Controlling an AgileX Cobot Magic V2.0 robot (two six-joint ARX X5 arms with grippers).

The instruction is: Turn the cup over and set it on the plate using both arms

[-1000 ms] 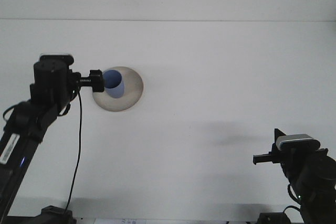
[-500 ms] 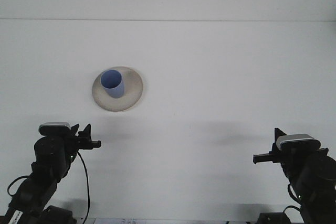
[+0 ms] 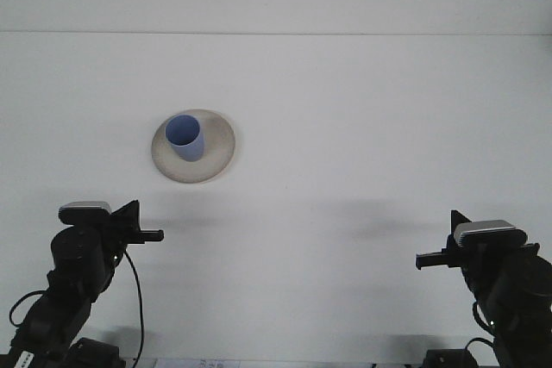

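The blue cup [image 3: 185, 138] stands upright on the round plate [image 3: 216, 148], with its open mouth facing up. It sits a little left of the plate's middle, so more bare plate shows on the right side. The plate lies flat on the white desk [image 3: 362, 127], in the left half, well away from every edge.

The left gripper [image 3: 148, 234] is low down near the front left corner of the desk, below the plate and well apart from it. It points to the back. Its fingers look like one dark pointed wedge from here (so I cannot tell if they are apart or together). Nothing is in them.

The right gripper [image 3: 429, 258] is low down near the front right corner, pointing to the back. Its fingers are also just a dark pointed wedge, and I cannot tell how they stand.

Between the two arms the desk is wide open. There is also lots of free room to the right of the plate and behind it, up to the back edge.
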